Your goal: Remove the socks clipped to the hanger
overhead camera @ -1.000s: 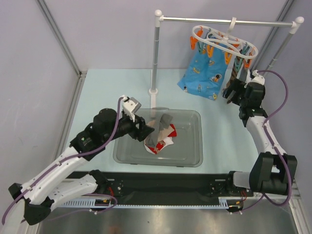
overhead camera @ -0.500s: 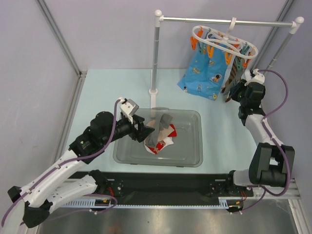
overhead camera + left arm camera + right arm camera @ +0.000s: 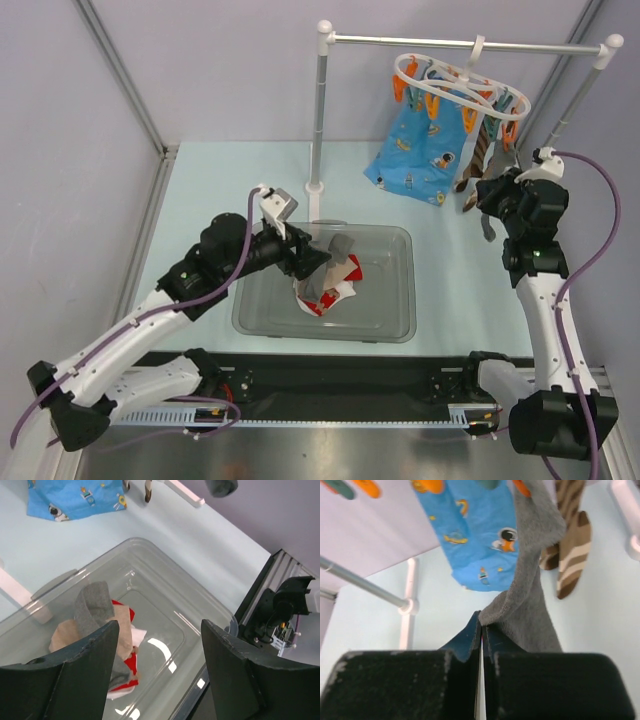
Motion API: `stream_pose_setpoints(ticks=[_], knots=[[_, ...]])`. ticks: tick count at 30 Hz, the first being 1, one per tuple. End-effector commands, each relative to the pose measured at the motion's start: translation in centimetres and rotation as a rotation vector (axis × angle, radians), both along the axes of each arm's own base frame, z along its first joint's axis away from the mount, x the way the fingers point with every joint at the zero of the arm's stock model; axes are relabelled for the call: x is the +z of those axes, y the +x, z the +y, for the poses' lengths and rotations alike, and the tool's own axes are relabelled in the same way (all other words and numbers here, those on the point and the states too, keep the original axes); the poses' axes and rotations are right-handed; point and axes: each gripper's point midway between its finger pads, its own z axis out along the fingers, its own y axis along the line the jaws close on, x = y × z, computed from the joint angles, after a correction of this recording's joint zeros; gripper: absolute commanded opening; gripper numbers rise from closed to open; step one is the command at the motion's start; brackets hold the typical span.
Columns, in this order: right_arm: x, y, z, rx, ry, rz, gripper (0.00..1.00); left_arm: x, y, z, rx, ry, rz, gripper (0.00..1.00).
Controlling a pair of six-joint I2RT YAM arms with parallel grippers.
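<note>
Top of the grey sock (image 3: 532, 580) and orange pegs (image 3: 427, 485) beyond right wrist view's upper edge

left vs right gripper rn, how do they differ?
Jaws: the left gripper stands open; the right gripper is shut.
Load: left holds nothing; right pinches a grey sock that runs up toward the hanger.
Place: left hangs over the clear bin; right is by the hanger, off the bin.
Shared: black fingers.
</note>
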Motion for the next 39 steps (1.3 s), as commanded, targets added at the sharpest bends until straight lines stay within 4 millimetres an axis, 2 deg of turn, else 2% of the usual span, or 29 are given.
stream_pose_setpoints(ticks=[1,2,4,5,6,7,8,14,18,19,20,21,22,24,27,30,34,37,39], knots=[[1.9,-1.5,2.8,0.113,0.050,0.025,0.00,4.1,0.7,-1.8,-0.022,-0.113,-0.040,0.72],[2.3,-1.7,3.4,0.141,0.061,0.022,0.00,5.0,0.8,-2.3,-0.037,-0.130,-0.047,0.73],[3.0,-2.2,5.3,0.215,0.098,0.015,0.00,5.4,1.7,-3.9,-0.055,-0.148,-0.043,0.73],[3.6,-2.4,6.0,0.245,0.108,0.005,0.00,6.6,2.0,-4.4,-0.062,-0.165,-0.060,0.74],[4.0,-2.5,6.5,0.257,0.118,0.002,0.00,6.9,2.3,-5.0,-0.067,-0.170,-0.065,0.74],[4.2,-2.6,7.2,0.278,0.121,0.002,0.00,6.4,3.2,-6.2,-0.074,-0.164,-0.059,0.74],[4.6,-2.7,7.4,0.285,0.123,-0.003,0.00,7.4,3.6,-6.8,-0.080,-0.181,-0.079,0.75],[6.1,-3.7,8.5,0.328,0.182,-0.012,0.00,7.1,6.1,-12.3,-0.156,-0.153,-0.138,0.79],[6.7,-4.2,9.1,0.356,0.229,-0.011,0.00,6.7,6.8,-15.4,-0.173,-0.134,-0.151,0.81],[6.8,-4.2,9.2,0.357,0.230,-0.012,0.00,6.9,6.6,-16.2,-0.188,-0.135,-0.153,0.81],[6.9,-4.3,9.3,0.360,0.240,-0.009,0.00,8.0,6.7,-16.8,-0.195,-0.149,-0.172,0.82],[6.9,-4.4,9.4,0.365,0.246,-0.005,0.00,7.1,7.1,-17.7,-0.201,-0.134,-0.169,0.83],[7.0,-4.5,9.5,0.371,0.251,-0.003,0.00,7.8,7.0,-18.4,-0.215,-0.146,-0.186,0.84],[7.1,-4.7,9.7,0.375,0.280,0.004,0.00,6.7,7.3,-19.8,-0.236,-0.136,-0.185,0.85],[7.3,-4.8,9.8,0.370,0.322,0.005,0.00,6.6,7.0,-21.5,-0.275,-0.173,-0.194,0.86],[7.2,-4.9,10.0,0.372,0.351,0.012,0.00,5.4,7.0,-23.4,-0.280,-0.182,-0.191,0.86],[7.2,-5.0,10.0,0.364,0.370,0.016,0.00,3.3,8.4,-25.7,-0.253,-0.162,-0.175,0.86],[7.3,-5.2,10.2,0.374,0.387,0.015,0.00,2.9,8.8,-26.6,-0.241,-0.184,-0.174,0.86],[7.2,-5.3,10.3,0.376,0.393,0.016,0.00,3.3,9.0,-27.0,-0.238,-0.213,-0.184,0.85]])
